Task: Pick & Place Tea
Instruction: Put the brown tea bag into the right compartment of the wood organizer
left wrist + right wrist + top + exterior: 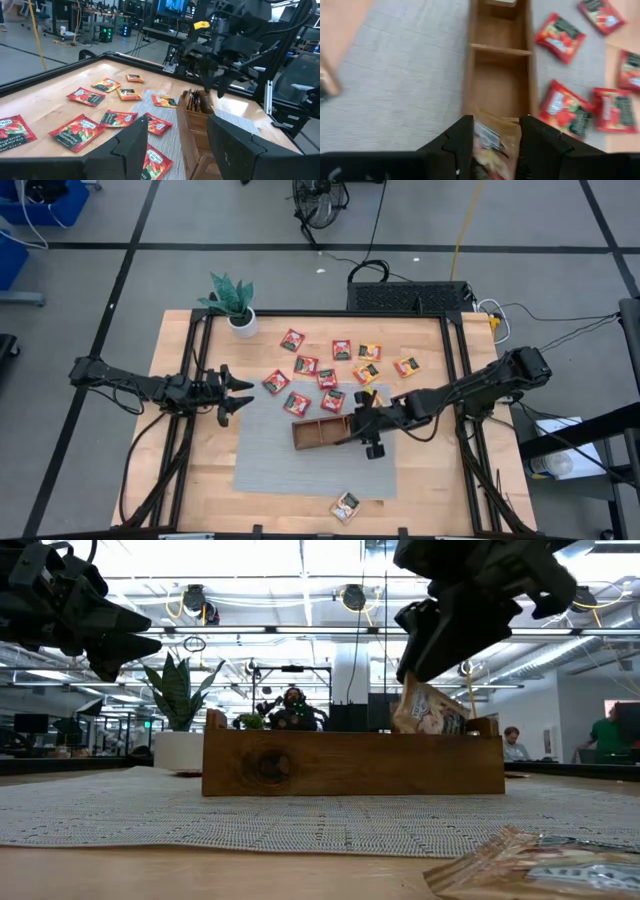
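My right gripper [362, 420] hangs over the right end of the brown wooden tray [315, 435] and is closing on a tan tea sachet [492, 145]. In the low view the sachet [430, 710] dips behind the wall of the tray [350, 765]. Several red tea sachets [327, 378] lie flat on the mat and table beyond the tray. Another sachet [345, 506] lies near the table's near edge. My left gripper [237, 395] hovers open over the mat's left edge, touching nothing. My right gripper has the tan sachet's upper part [490, 137] between the two parted fingers [462, 140], coming from above and pointing down. The sachet stands tilted below the fingers, its lower part [425, 720] inside the tray's right-end compartment. Whether it touches the tray floor is hidden by the wall.
A grey woven mat [265, 460] lies under the tray. A potted plant [232, 300] stands at the far left corner. The tray's middle compartment [499, 75] shows bare wood. Bare table lies near of the mat on both sides.
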